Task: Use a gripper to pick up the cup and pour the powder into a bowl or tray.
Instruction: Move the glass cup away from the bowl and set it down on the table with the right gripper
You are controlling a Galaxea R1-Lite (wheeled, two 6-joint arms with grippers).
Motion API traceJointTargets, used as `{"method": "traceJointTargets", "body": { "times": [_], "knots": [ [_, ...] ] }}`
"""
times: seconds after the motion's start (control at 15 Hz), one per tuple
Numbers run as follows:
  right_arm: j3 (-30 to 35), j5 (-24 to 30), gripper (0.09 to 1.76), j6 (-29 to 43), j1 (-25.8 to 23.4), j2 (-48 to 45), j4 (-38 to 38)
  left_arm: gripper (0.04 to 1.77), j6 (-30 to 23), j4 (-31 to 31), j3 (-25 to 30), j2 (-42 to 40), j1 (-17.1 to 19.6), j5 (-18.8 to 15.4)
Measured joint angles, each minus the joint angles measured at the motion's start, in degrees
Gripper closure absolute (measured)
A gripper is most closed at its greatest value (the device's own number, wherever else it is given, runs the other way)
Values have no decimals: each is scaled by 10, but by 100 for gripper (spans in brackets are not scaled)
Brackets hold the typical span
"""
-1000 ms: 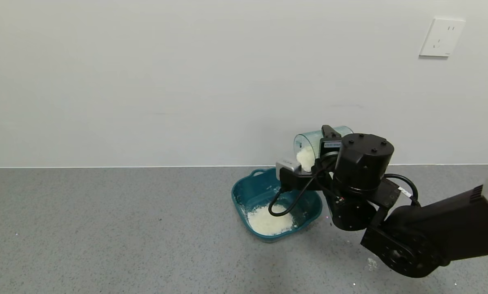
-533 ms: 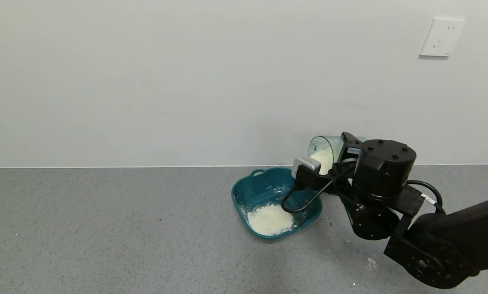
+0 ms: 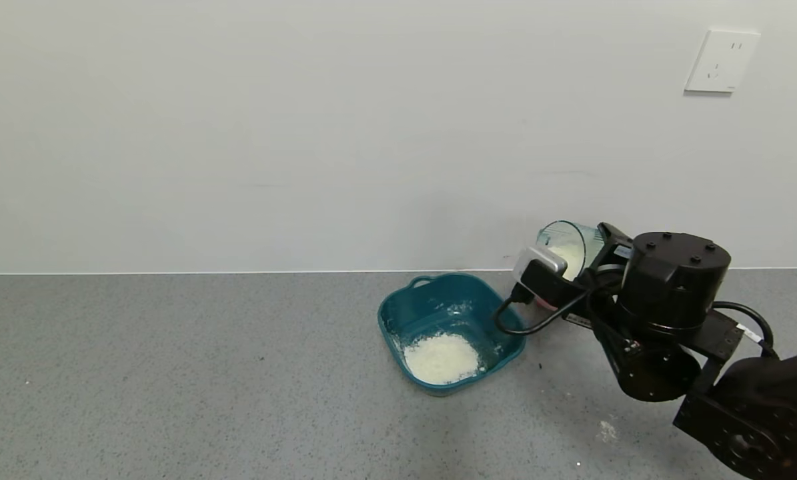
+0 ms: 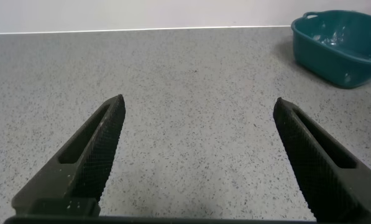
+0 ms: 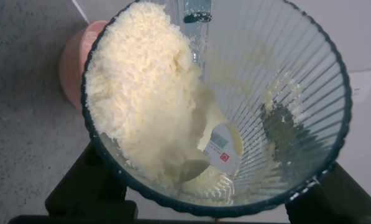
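My right gripper (image 3: 595, 257) is shut on the ribbed translucent cup (image 3: 567, 248) and holds it tilted, mouth toward the left, just right of the dark teal basin (image 3: 438, 307) and above the table. In the right wrist view the cup (image 5: 284, 93) fills the picture, with cream powder (image 5: 145, 93) clinging to one side inside it. A heap of powder (image 3: 441, 358) lies in the basin's near part. My left gripper (image 4: 197, 102) is open and empty well above the bare table, with the basin (image 4: 340, 50) far off; it is out of the head view.
A small pink bowl (image 5: 73, 62) stands behind the cup, mostly hidden by my right gripper in the head view. A few powder specks (image 3: 605, 430) lie on the grey table near my right arm. The wall with a socket (image 3: 721, 60) runs close behind.
My right arm has moved right with the cup, from above the basin to beyond its right rim. The powder heap in the basin looks unchanged.
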Motion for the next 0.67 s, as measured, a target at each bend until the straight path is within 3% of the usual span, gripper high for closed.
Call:
{"method": "traceJointTargets", "body": {
  "times": [0.33,0.67],
  "knots": [
    [36,19,50,109,-11,-37,59,9,0,0,0,0,0,0],
    [69,36,50,270,-20,-65,89,9,0,0,0,0,0,0]
  ]
}}
